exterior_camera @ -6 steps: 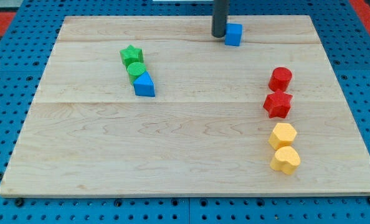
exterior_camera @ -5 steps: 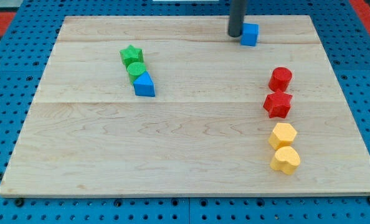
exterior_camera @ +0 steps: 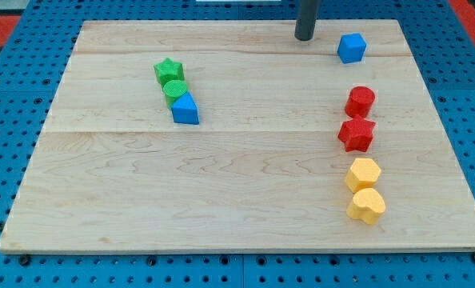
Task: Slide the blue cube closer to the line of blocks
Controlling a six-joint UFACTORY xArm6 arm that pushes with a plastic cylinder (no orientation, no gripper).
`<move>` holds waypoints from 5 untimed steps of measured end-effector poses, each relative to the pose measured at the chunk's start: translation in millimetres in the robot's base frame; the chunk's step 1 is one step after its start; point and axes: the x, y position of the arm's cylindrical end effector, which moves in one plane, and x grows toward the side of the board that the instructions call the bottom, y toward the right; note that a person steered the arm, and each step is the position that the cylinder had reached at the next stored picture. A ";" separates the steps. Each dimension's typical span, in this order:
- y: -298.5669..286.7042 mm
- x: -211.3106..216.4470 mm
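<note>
The blue cube (exterior_camera: pixel 351 48) lies near the board's top right, slightly turned. Below it runs a line of blocks down the view's right: a red round block (exterior_camera: pixel 360 102), a red star (exterior_camera: pixel 357 134), a yellow hexagonal block (exterior_camera: pixel 363 174) and a yellow heart (exterior_camera: pixel 367 206). My tip (exterior_camera: pixel 305 37) is at the top centre, to the left of the blue cube and apart from it, with a clear gap between them.
A green star (exterior_camera: pixel 169 70), a green round block (exterior_camera: pixel 174 90) and a blue triangular block (exterior_camera: pixel 185 109) sit in a close cluster at the upper left of the wooden board (exterior_camera: pixel 221 192). Blue pegboard surrounds the board.
The blue cube has slid right, towards the top of the line of blocks, and turned slightly. My tip moved right, then drew back and lost contact with the cube.
</note>
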 end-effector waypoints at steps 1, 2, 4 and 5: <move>48.7 1.9; 90.4 3.3; 65.8 29.4; 67.7 47.8</move>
